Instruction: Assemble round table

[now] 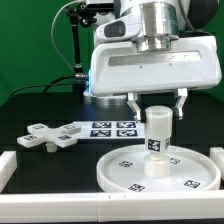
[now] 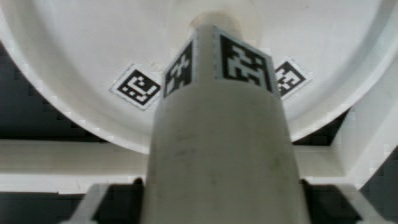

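Note:
The white cylinder leg (image 1: 157,130) stands upright at the centre of the large rimmed disc (image 1: 110,172), which lies at the exterior view's lower right. My gripper (image 1: 158,111) is straight above it, with a white finger on each side of the leg's top. In the wrist view the leg (image 2: 222,120) fills the middle. Its tags face the camera, and the disc (image 2: 71,60) spreads below it. The black pads (image 2: 121,200) sit against both sides of the leg, so the gripper (image 2: 222,206) is shut on it. The cross-shaped foot (image 1: 52,136) lies flat at the left.
The marker board (image 1: 112,128) lies behind the disc, between it and the foot. A white rail (image 1: 60,206) runs along the table's front edge, with a white block (image 1: 5,165) at the left. A black stand with cables (image 1: 78,45) rises at the back.

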### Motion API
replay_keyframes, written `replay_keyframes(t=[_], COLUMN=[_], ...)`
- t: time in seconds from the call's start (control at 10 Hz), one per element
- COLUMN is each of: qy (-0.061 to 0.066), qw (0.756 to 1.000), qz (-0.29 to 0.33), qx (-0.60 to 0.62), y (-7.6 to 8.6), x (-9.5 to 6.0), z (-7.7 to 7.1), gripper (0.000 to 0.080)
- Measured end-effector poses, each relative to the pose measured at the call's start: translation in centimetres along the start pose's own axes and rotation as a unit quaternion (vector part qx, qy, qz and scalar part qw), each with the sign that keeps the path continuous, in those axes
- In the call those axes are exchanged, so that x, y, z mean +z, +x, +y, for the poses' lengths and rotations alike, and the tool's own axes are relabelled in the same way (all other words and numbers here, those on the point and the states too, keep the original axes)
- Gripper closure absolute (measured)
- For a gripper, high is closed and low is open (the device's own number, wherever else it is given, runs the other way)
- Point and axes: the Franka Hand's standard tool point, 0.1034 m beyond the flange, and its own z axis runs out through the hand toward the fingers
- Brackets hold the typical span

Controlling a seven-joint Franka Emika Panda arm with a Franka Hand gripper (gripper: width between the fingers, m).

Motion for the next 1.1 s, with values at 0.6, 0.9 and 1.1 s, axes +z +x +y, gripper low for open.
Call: replay_keyframes(t=[0.6, 0.9, 1.1], qy=[-0.01, -0.016, -0.016], qw=[0.999, 0.998, 0.998], qz=[0.038, 0.063, 0.063], qx=[-0.003, -0.005, -0.005], y=[-0.28, -0.14, -0.16], x=[0.5, 0.54, 0.57], z=[-0.15, -0.19, -0.18], gripper=[0.039, 0.0289, 0.0193])
